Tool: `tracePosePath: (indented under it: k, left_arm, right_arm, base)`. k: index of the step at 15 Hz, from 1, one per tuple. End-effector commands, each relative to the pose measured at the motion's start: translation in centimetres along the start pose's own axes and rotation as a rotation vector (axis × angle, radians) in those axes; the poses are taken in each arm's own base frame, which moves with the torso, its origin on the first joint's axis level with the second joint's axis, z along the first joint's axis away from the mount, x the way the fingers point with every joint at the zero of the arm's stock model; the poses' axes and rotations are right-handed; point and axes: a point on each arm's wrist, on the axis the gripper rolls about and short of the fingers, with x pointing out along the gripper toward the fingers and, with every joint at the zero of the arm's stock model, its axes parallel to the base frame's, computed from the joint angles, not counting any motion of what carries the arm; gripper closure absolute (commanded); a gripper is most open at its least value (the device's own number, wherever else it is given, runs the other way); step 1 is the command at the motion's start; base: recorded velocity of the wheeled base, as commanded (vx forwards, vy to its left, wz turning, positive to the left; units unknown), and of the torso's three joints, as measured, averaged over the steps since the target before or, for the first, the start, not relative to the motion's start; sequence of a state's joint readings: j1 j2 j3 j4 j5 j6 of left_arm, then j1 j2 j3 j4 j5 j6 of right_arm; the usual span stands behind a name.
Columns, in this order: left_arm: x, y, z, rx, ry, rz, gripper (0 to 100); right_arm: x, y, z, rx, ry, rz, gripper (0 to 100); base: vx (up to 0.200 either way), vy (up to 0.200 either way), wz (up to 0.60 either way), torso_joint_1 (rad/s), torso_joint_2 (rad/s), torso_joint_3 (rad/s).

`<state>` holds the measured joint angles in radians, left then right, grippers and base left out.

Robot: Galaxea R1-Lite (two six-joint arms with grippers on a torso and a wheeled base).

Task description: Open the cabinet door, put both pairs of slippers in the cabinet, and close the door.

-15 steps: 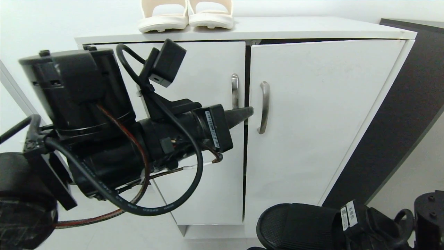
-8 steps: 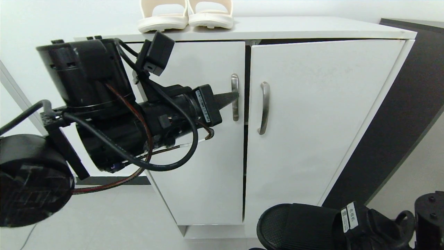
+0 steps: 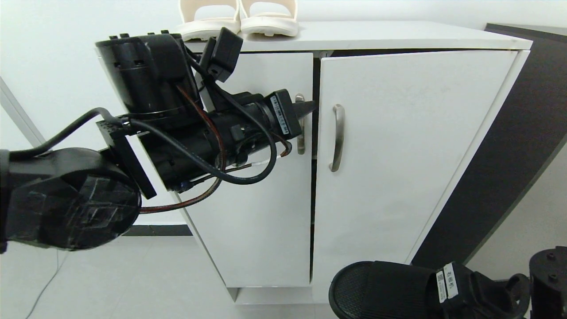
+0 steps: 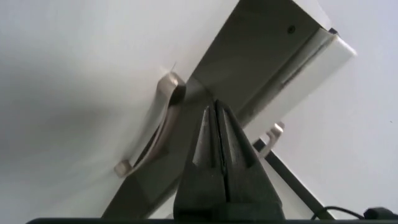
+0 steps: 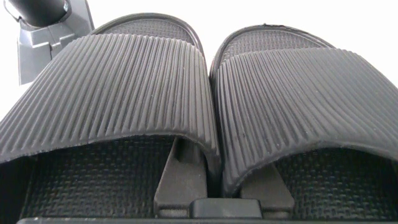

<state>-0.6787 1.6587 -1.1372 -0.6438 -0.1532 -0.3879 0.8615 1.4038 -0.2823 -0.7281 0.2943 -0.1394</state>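
The white cabinet [image 3: 398, 133] has two doors, and a dark gap shows between them and above the right door. My left gripper [image 3: 310, 107] is shut with nothing in it. Its tip [image 4: 216, 112] lies beside the upper end of the left door's handle [image 3: 300, 144], over the gap. The right door's handle [image 3: 338, 137] hangs just past it. A cream pair of slippers [image 3: 239, 22] rests on the cabinet top. My right gripper [image 5: 217, 177] is low at the front right, shut on the straps of the black pair of slippers [image 3: 381, 288].
A dark panel [image 3: 522, 133] stands against the cabinet's right side. A pale wall runs to the left, with grey floor [image 3: 110, 274] below it and a thin cable lying on it.
My left arm has risen and swung in toward the cabinet. Its shut tip went from the gap at mid-handle height up to the top of the left handle. The right arm has kept still.
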Motion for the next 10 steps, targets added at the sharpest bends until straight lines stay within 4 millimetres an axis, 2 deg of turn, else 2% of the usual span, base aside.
tracePosePath:
  k: [1, 10]
  left_arm:
    - [0.91, 0.22, -0.23, -0.001, 0.002, 0.001, 100]
    - [1.63, 0.17, -0.15, -0.005, 0.062, -0.104, 100]
  right_arm:
    - [0.02, 0.02, -0.07, 0.001, 0.003, 0.003, 100]
    - [0.23, 0.91, -0.79, -0.005, 0.04, 0.043, 100]
  base:
    - [0.0, 0.0, 0.0, 0.0, 0.0, 0.0]
    - [0.0, 0.0, 0.0, 0.0, 0.0, 0.0]
